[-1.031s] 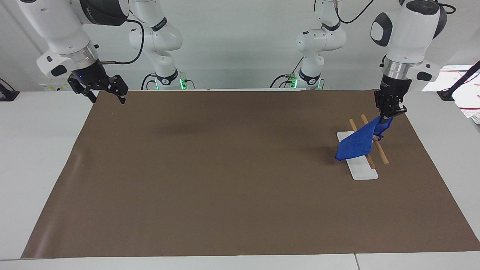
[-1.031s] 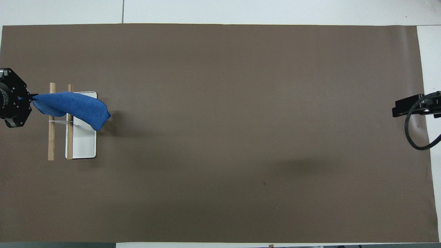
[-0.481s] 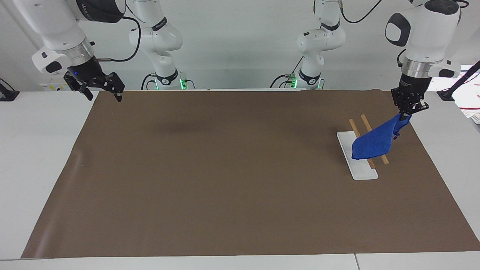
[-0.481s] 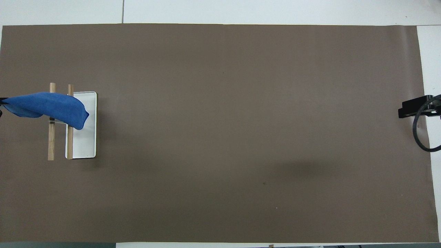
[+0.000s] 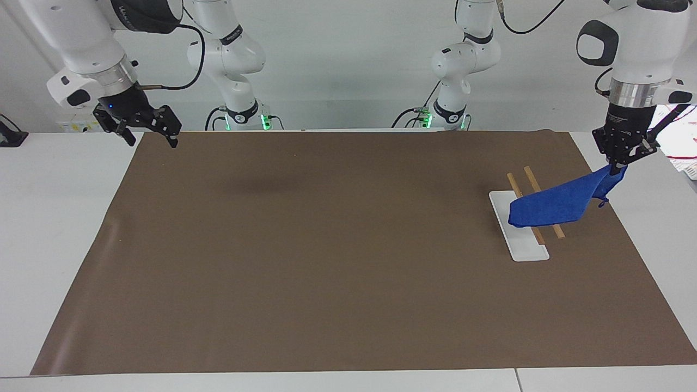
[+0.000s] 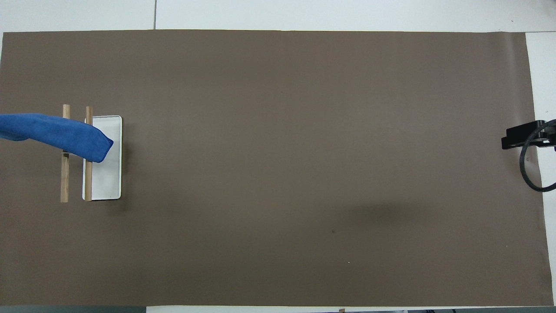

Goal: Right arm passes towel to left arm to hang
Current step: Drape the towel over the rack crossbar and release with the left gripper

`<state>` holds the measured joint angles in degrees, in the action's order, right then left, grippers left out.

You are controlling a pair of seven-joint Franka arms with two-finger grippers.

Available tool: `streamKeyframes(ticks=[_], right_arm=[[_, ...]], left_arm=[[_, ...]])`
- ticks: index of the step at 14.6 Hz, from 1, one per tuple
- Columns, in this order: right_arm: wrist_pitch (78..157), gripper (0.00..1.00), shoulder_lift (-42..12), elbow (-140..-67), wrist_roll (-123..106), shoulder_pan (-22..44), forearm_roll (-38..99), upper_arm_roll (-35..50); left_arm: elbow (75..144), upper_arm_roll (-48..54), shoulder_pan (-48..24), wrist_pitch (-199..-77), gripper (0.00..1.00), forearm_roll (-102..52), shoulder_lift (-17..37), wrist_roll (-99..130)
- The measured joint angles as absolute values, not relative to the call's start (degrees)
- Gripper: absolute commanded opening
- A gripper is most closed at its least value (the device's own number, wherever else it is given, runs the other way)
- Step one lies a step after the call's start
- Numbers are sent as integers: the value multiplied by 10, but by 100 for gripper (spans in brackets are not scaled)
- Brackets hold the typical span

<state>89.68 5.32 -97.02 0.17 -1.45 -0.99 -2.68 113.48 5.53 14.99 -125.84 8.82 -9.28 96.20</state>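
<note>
A blue towel point(image 5: 561, 203) point(image 6: 56, 132) hangs stretched from my left gripper point(image 5: 619, 170), which is shut on its upper corner over the mat's edge at the left arm's end. The towel's lower end drapes across the two wooden bars of the rack point(image 5: 536, 188) point(image 6: 65, 174) and over its white base point(image 5: 525, 247) point(image 6: 106, 178). In the overhead view the left gripper is out of frame. My right gripper point(image 5: 152, 139) point(image 6: 519, 135), with a blue light, hangs open and empty over the mat's edge at the right arm's end.
A brown mat point(image 5: 326, 245) covers most of the white table point(image 5: 54, 218). Two slimmer white arms with green base lights point(image 5: 239, 117) stand at the robots' side. Papers point(image 5: 683, 152) lie off the mat at the left arm's end.
My left gripper has carried the towel's corner outward toward the left arm's end of the table, dragging the cloth across the rack bars. The right gripper has drawn back slightly and now holds still.
</note>
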Motion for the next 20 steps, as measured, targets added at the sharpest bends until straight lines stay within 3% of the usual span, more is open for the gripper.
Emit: streamKeyframes(ticks=[8, 20], right_arm=[[897, 100, 53, -970, 2, -14, -10, -27], [897, 100, 53, -971, 2, -14, -10, -27]], left_arm=[[1207, 56, 153, -1337, 0, 88, -73, 962], [1244, 55, 204, -1375, 0, 88, -54, 962]])
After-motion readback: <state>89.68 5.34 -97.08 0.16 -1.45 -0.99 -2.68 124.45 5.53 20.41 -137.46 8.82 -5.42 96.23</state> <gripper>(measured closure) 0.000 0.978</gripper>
